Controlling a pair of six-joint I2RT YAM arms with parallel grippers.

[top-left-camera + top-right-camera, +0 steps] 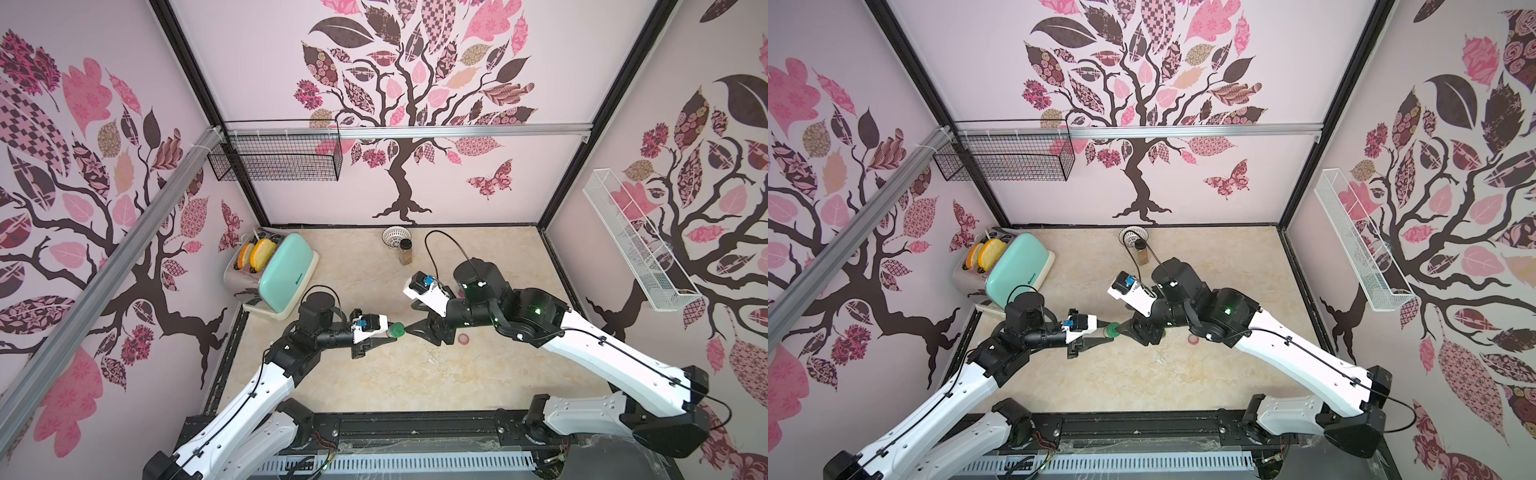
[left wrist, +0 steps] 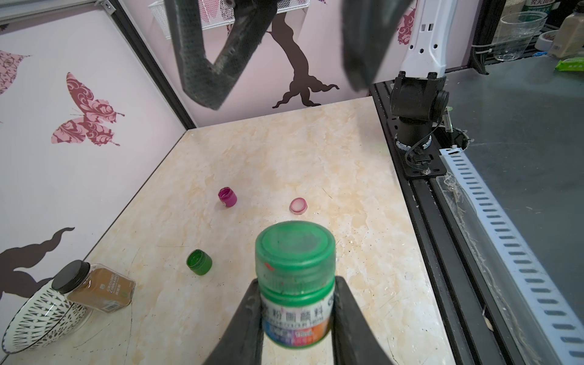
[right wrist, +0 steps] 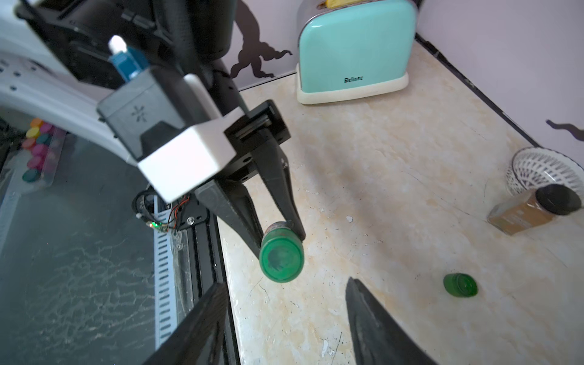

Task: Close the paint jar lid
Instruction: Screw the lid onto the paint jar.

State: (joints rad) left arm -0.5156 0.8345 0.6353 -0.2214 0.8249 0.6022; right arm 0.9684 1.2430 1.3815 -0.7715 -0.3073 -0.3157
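Observation:
A green paint jar (image 2: 297,319) with a printed label is held off the table, lying roughly level, and my left gripper (image 2: 297,282) is shut on its body. A green lid (image 2: 295,243) sits on the jar's mouth. In both top views the jar (image 1: 396,330) (image 1: 1111,330) hangs between the two arms near the table's middle. My right gripper (image 3: 286,282) faces the lid (image 3: 280,259) end-on and stands open. Its fingers sit on either side, just short of the lid, and do not touch it. In a top view the right gripper (image 1: 411,328) almost meets the jar.
On the table lie a small green pot (image 2: 199,261), an open magenta pot (image 2: 227,196) and a pink lid (image 2: 298,206). A spice jar (image 1: 405,251) and a white bowl (image 1: 395,236) stand at the back. A mint toaster (image 1: 282,270) stands at the back left.

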